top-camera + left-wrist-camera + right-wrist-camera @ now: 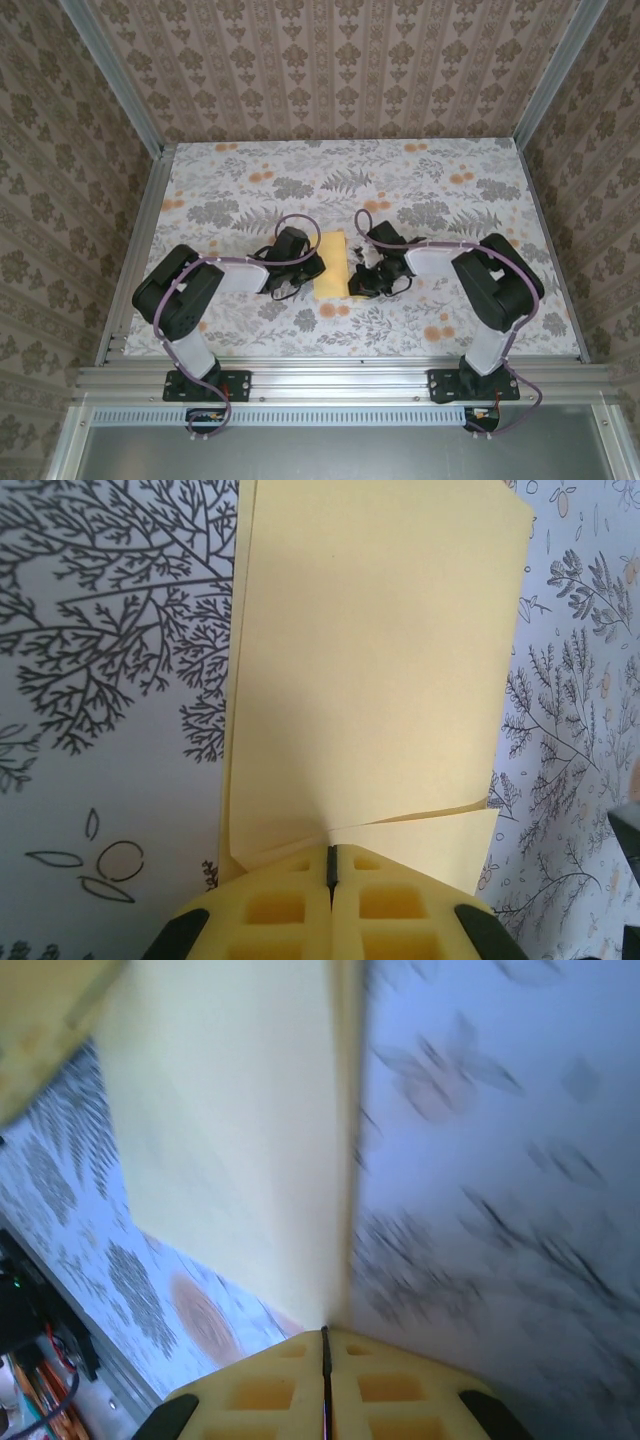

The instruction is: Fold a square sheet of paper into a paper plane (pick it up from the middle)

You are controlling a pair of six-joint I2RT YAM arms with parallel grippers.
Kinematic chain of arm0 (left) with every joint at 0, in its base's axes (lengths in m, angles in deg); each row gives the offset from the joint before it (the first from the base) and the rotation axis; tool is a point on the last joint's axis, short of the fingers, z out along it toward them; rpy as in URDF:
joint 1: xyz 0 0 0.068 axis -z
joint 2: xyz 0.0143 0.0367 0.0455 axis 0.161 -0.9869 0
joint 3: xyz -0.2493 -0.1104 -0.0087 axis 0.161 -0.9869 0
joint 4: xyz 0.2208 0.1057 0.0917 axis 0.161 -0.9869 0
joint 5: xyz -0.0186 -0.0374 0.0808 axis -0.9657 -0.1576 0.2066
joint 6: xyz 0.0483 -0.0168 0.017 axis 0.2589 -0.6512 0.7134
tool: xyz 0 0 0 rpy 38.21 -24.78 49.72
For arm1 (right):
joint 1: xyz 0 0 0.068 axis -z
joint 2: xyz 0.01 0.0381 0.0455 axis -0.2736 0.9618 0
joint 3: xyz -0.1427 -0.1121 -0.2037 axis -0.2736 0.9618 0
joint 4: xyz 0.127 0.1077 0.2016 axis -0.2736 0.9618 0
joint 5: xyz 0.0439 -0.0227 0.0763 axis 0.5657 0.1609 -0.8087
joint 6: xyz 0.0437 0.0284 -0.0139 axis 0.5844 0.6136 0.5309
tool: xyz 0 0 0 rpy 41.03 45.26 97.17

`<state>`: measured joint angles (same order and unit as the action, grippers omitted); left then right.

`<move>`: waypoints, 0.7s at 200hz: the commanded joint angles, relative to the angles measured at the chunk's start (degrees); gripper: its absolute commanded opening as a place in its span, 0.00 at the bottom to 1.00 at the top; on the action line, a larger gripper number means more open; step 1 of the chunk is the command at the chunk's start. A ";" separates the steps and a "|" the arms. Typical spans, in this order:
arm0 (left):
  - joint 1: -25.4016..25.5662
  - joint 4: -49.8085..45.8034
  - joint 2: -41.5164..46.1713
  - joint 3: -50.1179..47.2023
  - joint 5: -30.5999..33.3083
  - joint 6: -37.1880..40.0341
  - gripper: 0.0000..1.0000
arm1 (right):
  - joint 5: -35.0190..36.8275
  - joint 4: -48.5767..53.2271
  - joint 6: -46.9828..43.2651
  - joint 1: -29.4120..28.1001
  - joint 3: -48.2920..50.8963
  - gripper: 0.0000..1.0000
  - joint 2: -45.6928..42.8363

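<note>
The square sheet of paper [332,264], plain yellow, lies folded into a narrow upright rectangle at the table's middle, between the two grippers. My left gripper [314,266] is at its left edge. In the left wrist view its fingers [290,905] are shut on the near edge of the sheet [370,660], where two layers part slightly. My right gripper [356,280] is at the sheet's right edge. In the blurred right wrist view that gripper [325,1332] is shut on the sheet [240,1160], whose edge rises straight from the jaw tips. No paper plane is in view.
The table [250,190] has a grey leaf and orange flower print cloth. Aluminium rails [130,270] and patterned walls close it in on the left, right and back. Both arm bases [205,385] stand at the near edge.
</note>
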<state>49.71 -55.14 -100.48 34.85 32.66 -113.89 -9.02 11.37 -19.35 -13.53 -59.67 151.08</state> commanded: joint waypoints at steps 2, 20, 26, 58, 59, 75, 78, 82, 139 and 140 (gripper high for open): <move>-0.57 -5.80 -3.67 -1.63 2.75 0.14 0.07 | 0.69 9.89 -3.03 0.76 0.78 0.10 -3.07; -0.17 -5.52 -4.06 -1.10 2.61 -0.02 0.07 | 1.09 9.05 -1.92 0.19 -2.70 0.10 -3.70; 0.02 -5.48 -4.15 -0.93 2.60 -0.06 0.07 | 1.60 8.68 -1.59 -0.16 -3.97 0.10 -3.38; 0.58 -5.92 -4.73 -0.13 2.49 -0.29 0.07 | 4.88 6.76 -0.44 -2.67 -11.75 0.11 2.56; 0.59 -5.90 -4.71 -0.10 2.46 -0.29 0.07 | 4.97 6.70 -0.37 -2.76 -12.01 0.11 2.88; 0.60 -6.09 -4.73 -0.13 2.50 -0.45 0.07 | 5.94 5.92 0.12 -3.44 -15.78 0.10 6.61; 0.60 -6.14 -4.69 -0.14 2.50 -0.46 0.06 | 6.15 5.78 0.20 -3.54 -16.38 0.10 7.26; 0.60 -6.09 -4.75 -0.18 2.54 -0.48 0.07 | 6.34 5.58 0.37 -3.59 -17.09 0.11 8.16; 0.60 -6.66 -4.36 -0.08 2.78 -0.46 0.07 | 8.27 4.86 1.14 -3.64 -20.11 0.10 13.97; 0.60 -6.67 -4.35 -0.13 2.79 -0.46 0.07 | 8.29 4.82 1.12 -3.64 -19.97 0.10 13.95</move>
<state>50.08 -53.76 -101.93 35.88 33.16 -113.98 -3.03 16.23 -19.04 -17.11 -79.47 163.32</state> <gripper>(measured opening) 0.068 0.103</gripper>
